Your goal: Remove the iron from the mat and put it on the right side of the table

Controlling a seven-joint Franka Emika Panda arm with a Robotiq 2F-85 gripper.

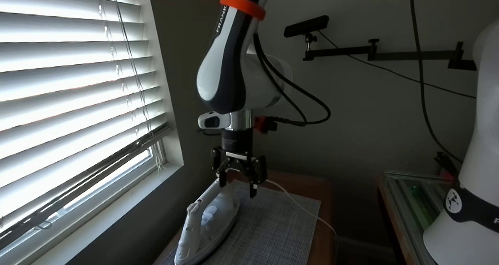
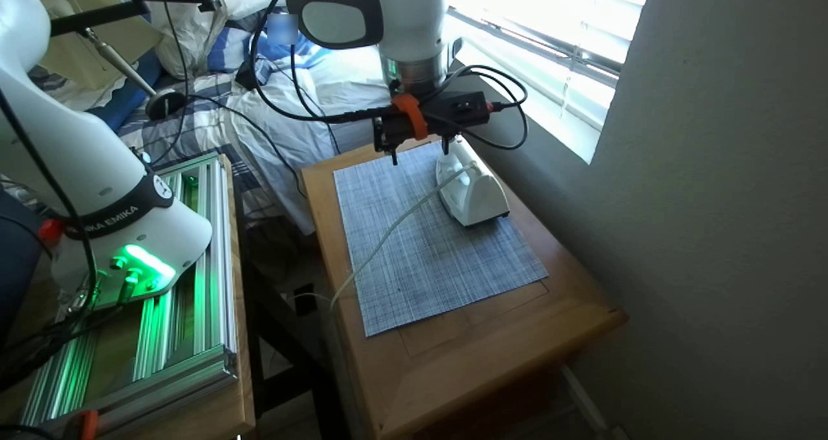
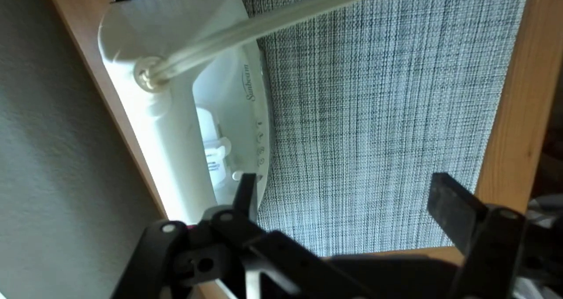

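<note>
The pale white iron [image 1: 218,222] rests on the grey mat [image 1: 273,222] along the window side of the brown wooden table [image 2: 491,356]. It also shows in an exterior view [image 2: 480,197] and in the wrist view [image 3: 162,136]. Its thin cord [image 2: 388,236] crosses the mat and hangs over the table edge. My gripper [image 1: 238,190] is open and empty above the mat. In the wrist view its fingers [image 3: 343,178] stand wide apart, one overlapping the iron's side, the other over bare mat [image 3: 374,114]. The iron's nose is hidden behind the gripper there.
A window with blinds [image 1: 78,85] and a sill [image 1: 128,202] run close beside the iron. A grey wall [image 2: 711,233] borders the table. The robot base stands on a metal-railed wooden stand [image 2: 217,336] across a gap. A bed [image 2: 349,97] lies behind.
</note>
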